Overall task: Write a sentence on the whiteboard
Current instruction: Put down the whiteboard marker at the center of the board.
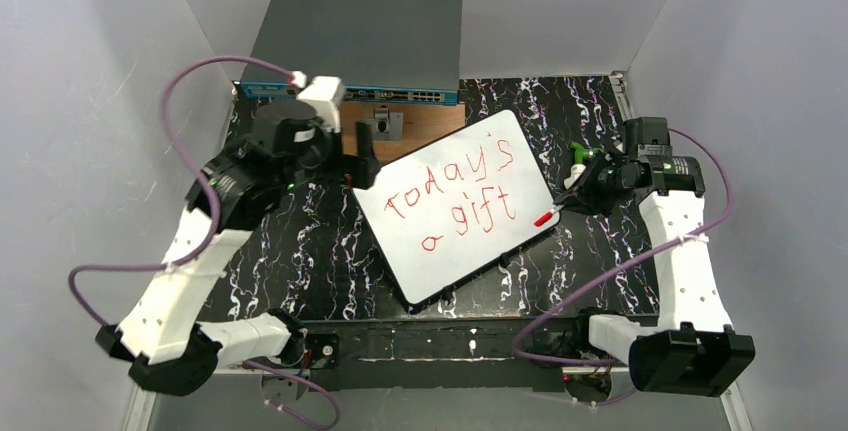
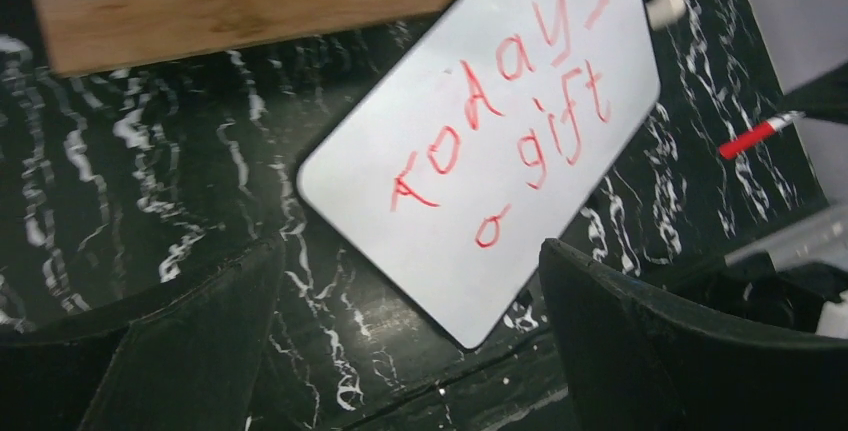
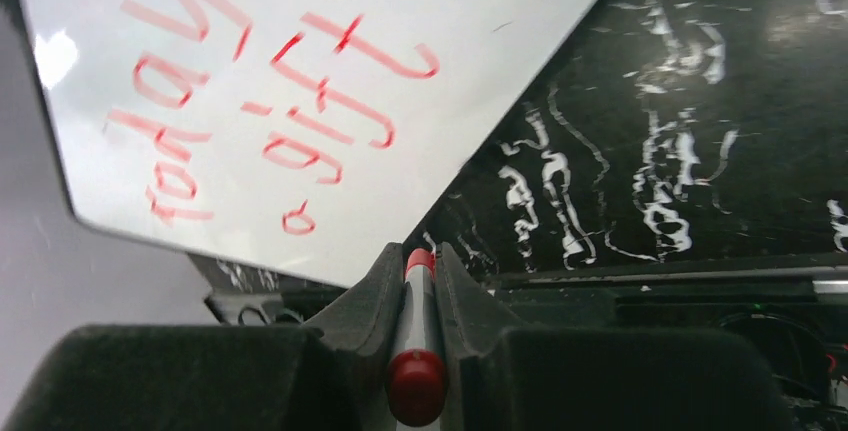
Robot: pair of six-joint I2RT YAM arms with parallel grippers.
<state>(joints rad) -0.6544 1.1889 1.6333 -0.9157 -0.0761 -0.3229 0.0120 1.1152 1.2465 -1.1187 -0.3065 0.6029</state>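
Over on the whiteboard (image 1: 455, 206), "today's gift" looks finished; the right gripper (image 3: 420, 263) clamps the red marker (image 1: 545, 218), the left gripper (image 1: 366, 159) hangs wide open, empty. Next up, probably parking the marker.

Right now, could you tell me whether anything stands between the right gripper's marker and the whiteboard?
Nothing visible does. The right gripper holds the red marker with its tip just off the edge of the whiteboard. Only bare black table shows between them.
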